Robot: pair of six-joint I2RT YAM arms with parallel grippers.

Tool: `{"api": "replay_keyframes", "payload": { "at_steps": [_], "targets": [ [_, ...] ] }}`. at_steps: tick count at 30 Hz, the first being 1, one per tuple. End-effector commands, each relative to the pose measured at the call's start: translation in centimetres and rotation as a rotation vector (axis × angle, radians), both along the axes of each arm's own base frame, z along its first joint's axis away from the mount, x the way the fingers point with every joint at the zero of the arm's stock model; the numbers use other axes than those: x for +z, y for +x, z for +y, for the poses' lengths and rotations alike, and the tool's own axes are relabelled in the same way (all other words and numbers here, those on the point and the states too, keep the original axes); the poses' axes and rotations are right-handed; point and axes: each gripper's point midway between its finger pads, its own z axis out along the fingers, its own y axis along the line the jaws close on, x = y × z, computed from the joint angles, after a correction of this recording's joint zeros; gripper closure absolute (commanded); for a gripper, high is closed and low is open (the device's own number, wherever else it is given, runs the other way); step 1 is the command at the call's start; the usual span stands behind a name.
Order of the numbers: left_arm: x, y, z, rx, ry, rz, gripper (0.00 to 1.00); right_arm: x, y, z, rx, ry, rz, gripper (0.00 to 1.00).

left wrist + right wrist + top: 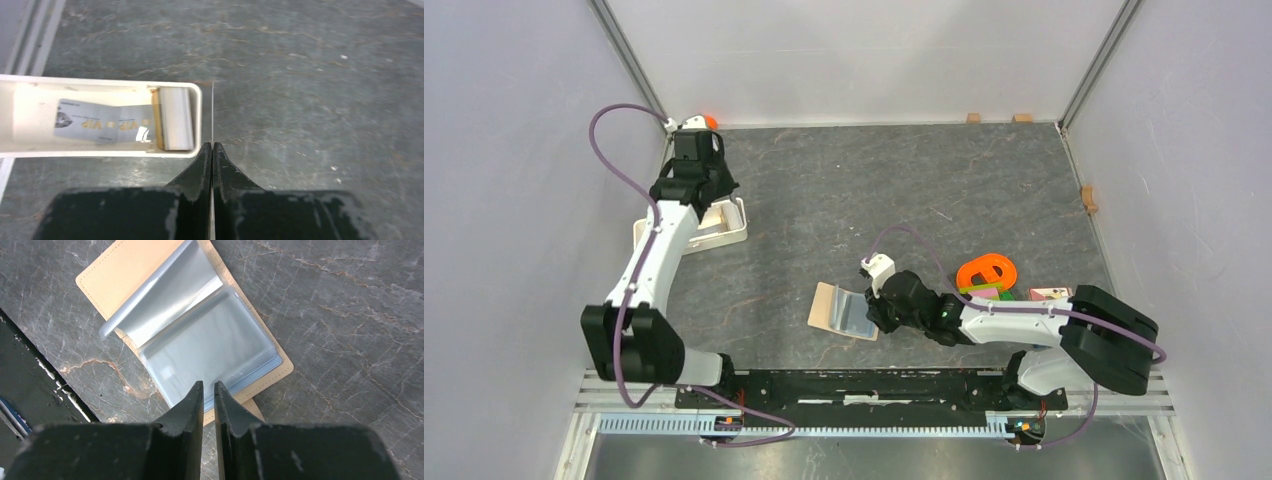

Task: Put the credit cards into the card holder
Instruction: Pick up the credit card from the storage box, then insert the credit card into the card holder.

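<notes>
Left wrist: my left claw point(213, 145) pinches a credit card point(213, 110) edge-on beside the white tray point(198, 120) at the table point(874, 200) left edge, card holder point(135, 270) open near the near edge under my narrow right claw point(209, 385); thin hold may slip.

The tray point(736, 236) sits at the far left of the counter point(874, 190), with credit cards point(95, 122) lying inside it towards its end wall. An edge-on card point(213, 115) stands between the left fingers point(200, 167), just outside that wall. The card holder point(832, 305) lies open near the counter's front edge, well apart from the tray. The right fingers point(192, 405) rest over its right edge. Further right lie a ring toy point(987, 270) and toy bricks point(1051, 293).
</notes>
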Motion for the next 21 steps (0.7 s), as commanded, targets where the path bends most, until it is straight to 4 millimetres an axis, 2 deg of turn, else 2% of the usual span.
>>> {"api": "replay_keyframes", "payload": {
  "at_steps": [1,4,6,8,10,14,18,21],
  "targets": [
    [3.6,-0.6,-2.8,-0.137,-0.04,-0.154,0.98,2.7,1.2,0.1,-0.055,0.05,-0.062,0.82],
    [4.4,-1.9,-4.1,-0.204,-0.086,-0.188,0.98,3.5,1.5,-0.3,-0.076,0.052,-0.082,0.82],
    [4.4,-3.0,-6.1,-0.285,-0.152,-0.197,0.98,4.2,1.7,-0.8,-0.091,0.048,-0.101,0.82],
    [4.0,-4.5,-9.1,-0.391,-0.243,-0.187,0.98,4.9,2.3,-1.9,-0.13,0.027,-0.135,0.81],
    [2.8,-6.5,-12.8,-0.496,-0.323,-0.154,0.98,5.8,3.1,-3.2,-0.172,0.019,-0.177,0.81],
    [0.8,-11.3,-20.2,-0.722,-0.446,-0.079,0.98,6.1,4.0,-6.5,-0.229,-0.007,-0.193,0.79],
    [-1.2,-14.9,-24.2,-0.85,-0.59,-0.008,0.98,5.8,4.0,-8.5,-0.249,0.035,-0.149,0.76],
    [-4.6,-16.9,-25.6,-0.877,-0.6,0.093,0.98,4.9,3.1,-8.7,-0.231,0.069,-0.082,0.67]
  ]
}}
